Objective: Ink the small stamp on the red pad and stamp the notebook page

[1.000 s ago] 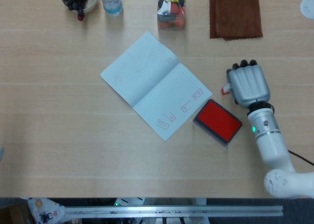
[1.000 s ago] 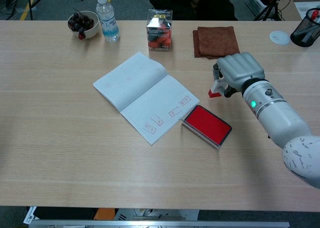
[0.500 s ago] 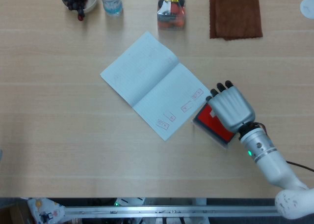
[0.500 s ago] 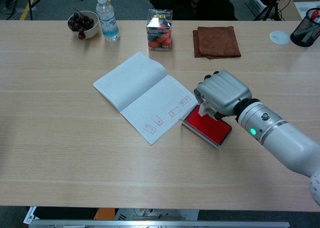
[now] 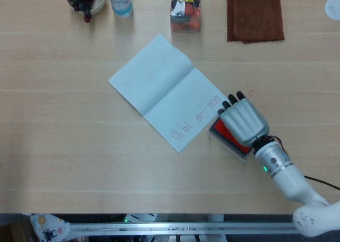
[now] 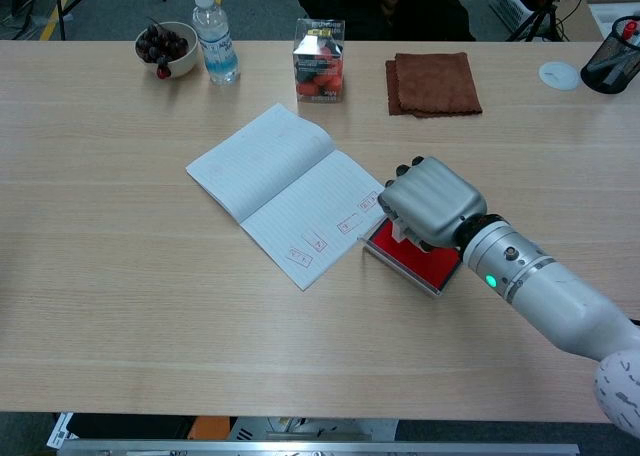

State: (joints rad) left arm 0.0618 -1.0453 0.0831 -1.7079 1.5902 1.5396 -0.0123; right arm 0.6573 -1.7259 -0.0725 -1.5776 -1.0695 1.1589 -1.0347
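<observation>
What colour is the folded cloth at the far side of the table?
Brown; the cloth shows best in the chest view.

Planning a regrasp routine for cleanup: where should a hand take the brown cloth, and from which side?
Take the brown cloth at its near edge or a near corner, coming from above on the robot's side. It lies flat and folded on the table, so there is no raised part to wrap; pinching a layered edge looks most workable. The right hand, now over the red pad, seems the nearer one.
</observation>
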